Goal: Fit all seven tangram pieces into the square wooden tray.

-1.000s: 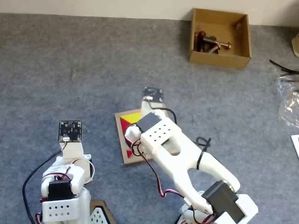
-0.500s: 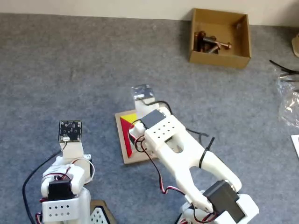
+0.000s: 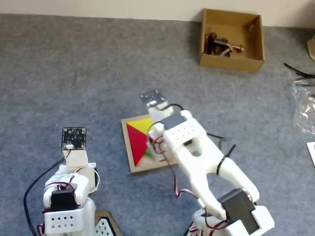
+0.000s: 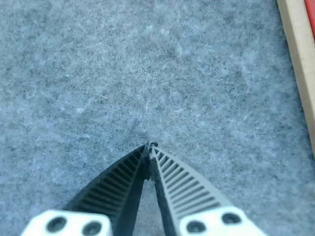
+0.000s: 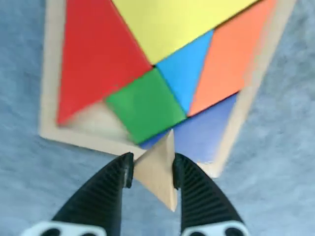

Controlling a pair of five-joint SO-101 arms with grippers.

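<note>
My right arm (image 3: 197,157): swung rightward across the tray (image 3: 126,147), wrist turning.
Red piece (image 3: 137,142): went from a thin strip to a full triangle.
Yellow piece (image 3: 142,125): showed more.
Green piece (image 3: 149,154): came into sight.

Table (image 3: 74,59), left half: open felt, free passage. Cardboard box (image 3: 231,42) blocks far-right corner; plastic bag (image 3: 305,110) crowds right edge. Right arm (image 3: 206,162), right gripper (image 5: 152,162) pinching tan triangle (image 5: 157,184), overhangs tray (image 3: 126,145) right side. Bare slot (image 5: 93,125) beside red triangle (image 5: 93,64) looks unobstructed.
</note>
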